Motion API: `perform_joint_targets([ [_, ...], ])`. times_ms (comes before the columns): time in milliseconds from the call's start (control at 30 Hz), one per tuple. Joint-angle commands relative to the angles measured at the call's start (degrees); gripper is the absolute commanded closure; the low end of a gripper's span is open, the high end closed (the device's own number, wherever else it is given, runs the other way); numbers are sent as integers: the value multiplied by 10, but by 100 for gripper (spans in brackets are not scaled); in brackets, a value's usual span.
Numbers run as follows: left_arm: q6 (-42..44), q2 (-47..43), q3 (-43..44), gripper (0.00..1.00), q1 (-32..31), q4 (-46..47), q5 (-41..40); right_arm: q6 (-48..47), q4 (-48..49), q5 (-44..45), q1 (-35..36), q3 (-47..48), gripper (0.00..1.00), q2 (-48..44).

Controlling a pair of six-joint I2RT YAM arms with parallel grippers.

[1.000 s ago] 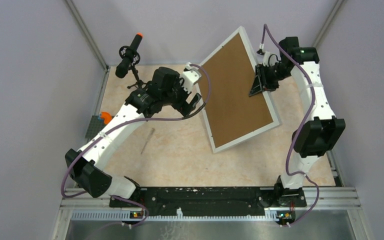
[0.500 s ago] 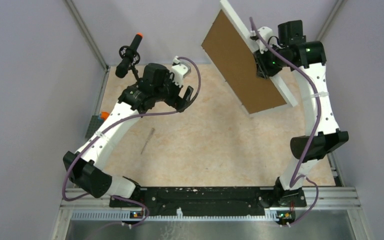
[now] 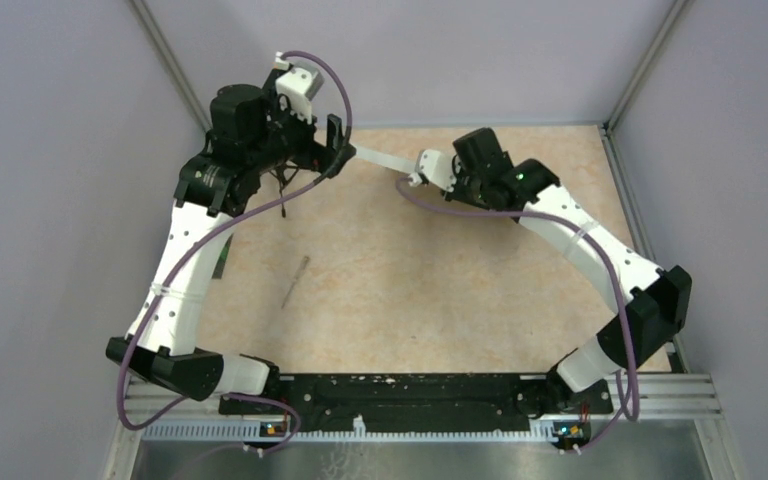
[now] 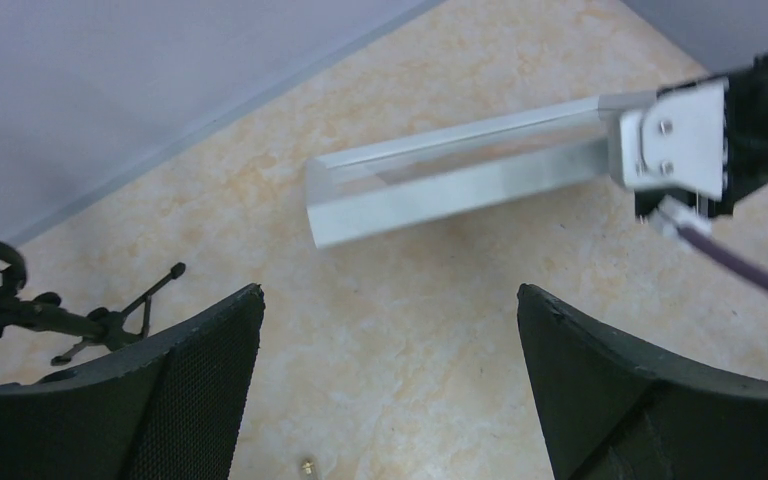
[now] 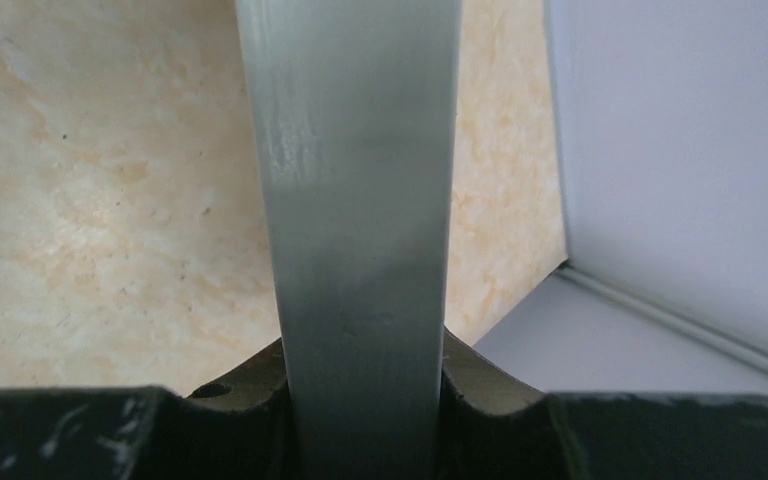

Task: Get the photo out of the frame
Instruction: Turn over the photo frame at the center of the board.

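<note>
The frame shows only as a thin white strip, edge-on to the top view, above the back middle of the table. My right gripper is shut on its right end. In the right wrist view the frame's grey-white edge runs straight up from between the right gripper's jaws. The left wrist view has the frame as a slanted bar above the table. My left gripper is open just left of the strip's free end, and in its own view the left gripper holds nothing. The photo is hidden.
A small black tripod stands at the back left, mostly covered by the left arm in the top view. A thin metal rod lies on the beige tabletop left of centre. The rod's end shows below the left gripper. Grey walls close in at the back and on both sides.
The right arm swung the frame from the back right toward the back middle and turned it edge-on. The left arm lifted and pulled back to the left, its gripper still open.
</note>
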Motion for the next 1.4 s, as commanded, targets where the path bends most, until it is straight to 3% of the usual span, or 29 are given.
perform_joint_targets([
  [0,-26,5,45,1,25,15,5,-29,263,39,74,-92,100,-95],
  [200,-30,8,49,1,32,27,-9,-122,536,129,163,-371,100,-176],
  [467,-27,2,-3,1,34,40,-10,-132,687,132,207,-547,100,-175],
  [1000,-4,-8,-72,1,35,41,6,-108,827,104,225,-648,100,-49],
  [1167,21,-10,-98,1,35,31,20,-106,824,75,226,-680,100,-42],
  [1367,31,-14,-121,1,34,32,24,-66,775,83,226,-653,100,-5],
])
